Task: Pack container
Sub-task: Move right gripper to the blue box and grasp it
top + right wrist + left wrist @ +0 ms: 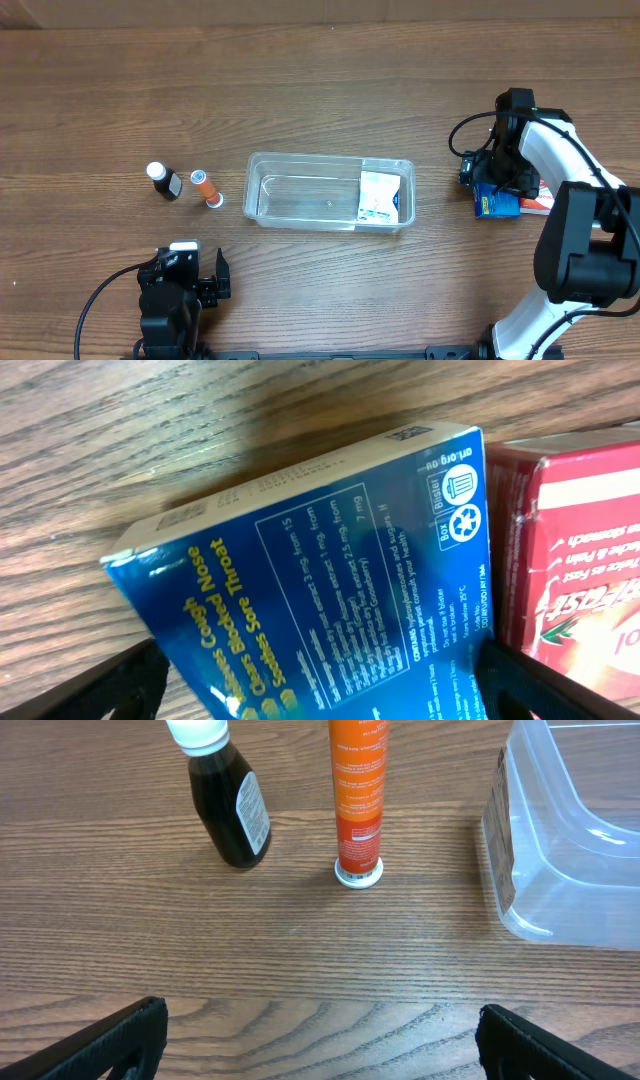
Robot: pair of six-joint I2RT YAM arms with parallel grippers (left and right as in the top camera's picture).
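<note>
A dark bottle (165,181) and an orange tube (207,187) stand at left, the left gripper (320,1040) near them with jaws wide apart. The clear container (300,157), mid-table, looks light, stiff and slick, best taken by its rim; a white packet (378,196) lies at its right end. The right gripper (320,680) straddles a blue box (330,590) beside a red box (580,550); it is not clamped.
</note>
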